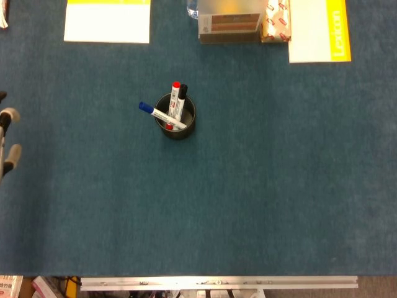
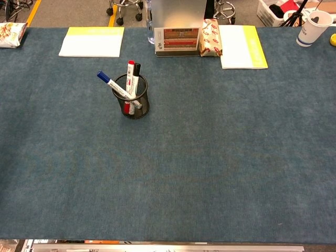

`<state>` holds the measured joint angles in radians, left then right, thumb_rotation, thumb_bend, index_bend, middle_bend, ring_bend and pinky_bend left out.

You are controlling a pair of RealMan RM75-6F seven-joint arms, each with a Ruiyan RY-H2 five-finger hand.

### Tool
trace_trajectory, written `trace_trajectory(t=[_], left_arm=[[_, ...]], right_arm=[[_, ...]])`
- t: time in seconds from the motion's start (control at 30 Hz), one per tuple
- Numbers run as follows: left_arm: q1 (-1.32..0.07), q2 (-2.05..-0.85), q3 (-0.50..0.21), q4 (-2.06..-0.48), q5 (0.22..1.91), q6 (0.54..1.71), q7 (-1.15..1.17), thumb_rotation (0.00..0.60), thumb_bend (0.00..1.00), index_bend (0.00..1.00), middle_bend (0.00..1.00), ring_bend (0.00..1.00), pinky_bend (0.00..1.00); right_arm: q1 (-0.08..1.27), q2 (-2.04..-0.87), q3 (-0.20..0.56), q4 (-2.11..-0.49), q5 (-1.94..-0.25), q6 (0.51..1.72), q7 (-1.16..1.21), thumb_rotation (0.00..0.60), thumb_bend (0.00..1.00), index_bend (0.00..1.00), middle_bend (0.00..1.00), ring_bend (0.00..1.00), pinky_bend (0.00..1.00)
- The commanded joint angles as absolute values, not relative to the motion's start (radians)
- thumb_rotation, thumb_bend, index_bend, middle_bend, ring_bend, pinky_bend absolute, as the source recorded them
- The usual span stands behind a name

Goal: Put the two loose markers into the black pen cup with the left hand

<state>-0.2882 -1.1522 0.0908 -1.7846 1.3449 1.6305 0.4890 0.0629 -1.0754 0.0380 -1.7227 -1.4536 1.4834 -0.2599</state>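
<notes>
The black mesh pen cup (image 1: 180,126) (image 2: 137,106) stands upright on the blue table cloth, left of centre. Three markers sit in it: a blue-capped one (image 1: 153,112) (image 2: 109,82) leaning out to the left, a red-capped one (image 1: 175,93) (image 2: 130,72) and a black-capped one (image 1: 182,95) (image 2: 136,71) standing almost upright. No marker lies loose on the cloth. My left hand (image 1: 7,136) shows only as a few fingertips at the left edge of the head view, far from the cup, spread apart and holding nothing. The right hand appears in neither view.
Along the far edge lie a yellow-and-white pad (image 1: 107,20) (image 2: 92,41), a metal box (image 1: 229,23) (image 2: 176,38), a snack packet (image 1: 275,20) and a white-and-yellow book (image 1: 319,30) (image 2: 241,47). A paper cup (image 2: 313,26) stands far right.
</notes>
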Motion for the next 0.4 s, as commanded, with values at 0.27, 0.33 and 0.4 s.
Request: trace_trajectory(t=[0.27,0.33,0.4], left_arm=[[-0.236,-1.128,0.079,-1.663,1.361,1.537,0.266,0.600,0.22,0.41,0.23,0.18,0.10],[-0.229,-1.132,0.064,-1.656,1.353,1.540,0.259,0.600,0.22,0.41,0.24,0.18,0.11],[-0.221,-1.137,0.051,-1.653,1.343,1.540,0.264,0.600,0.22,0.41,0.25,0.18,0.12]], right_arm=[[0.044,-1.063,0.055,-1.739,-1.451,1.521,-0.276,0.600,0.12,0.48,0.39,0.42,0.44],[0.048,-1.063,0.057,-1.736,-1.436,1.505,-0.271,0.600,0.12,0.48,0.39,0.42,0.44],[0.053,-1.061,0.054,-1.739,-1.433,1.487,-0.263,0.600,0.12,0.48,0.39,0.42,0.44]])
